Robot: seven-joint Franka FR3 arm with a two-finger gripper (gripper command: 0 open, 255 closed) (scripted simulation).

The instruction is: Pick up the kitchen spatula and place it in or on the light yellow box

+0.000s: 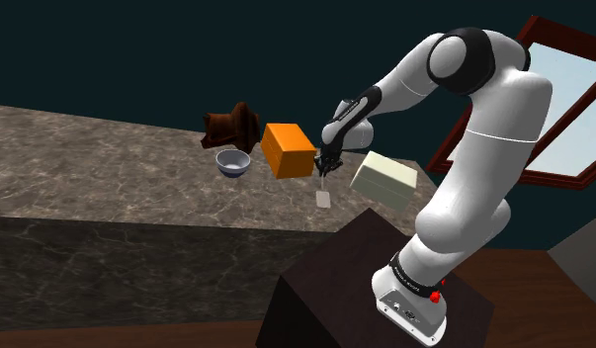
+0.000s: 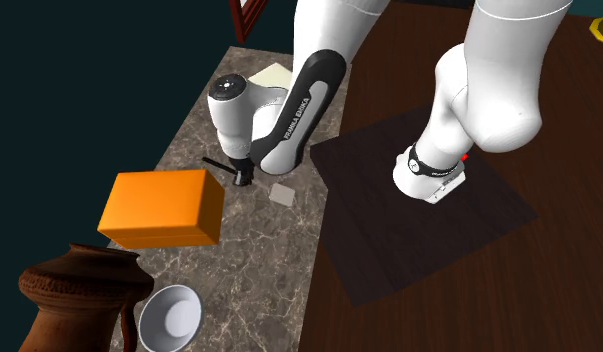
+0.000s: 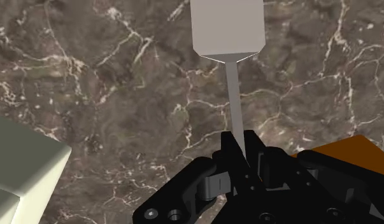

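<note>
The tool (image 3: 246, 151) was closed on the thin handle of the spatula (image 3: 226, 28), its blade down near the table (image 1: 108, 158), between the orange box (image 1: 288, 148) and the light yellow box (image 1: 384, 178). Lettering on the arm (image 2: 294, 112) read "FRANKA EMIKA".

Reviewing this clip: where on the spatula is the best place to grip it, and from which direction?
The thin handle, near the middle of the spatula, coming from above. The spatula has a wide, flat blade that is too broad to clasp, while its narrow, straight shaft fits between the jaws. The gripper is shut on it there.
</note>
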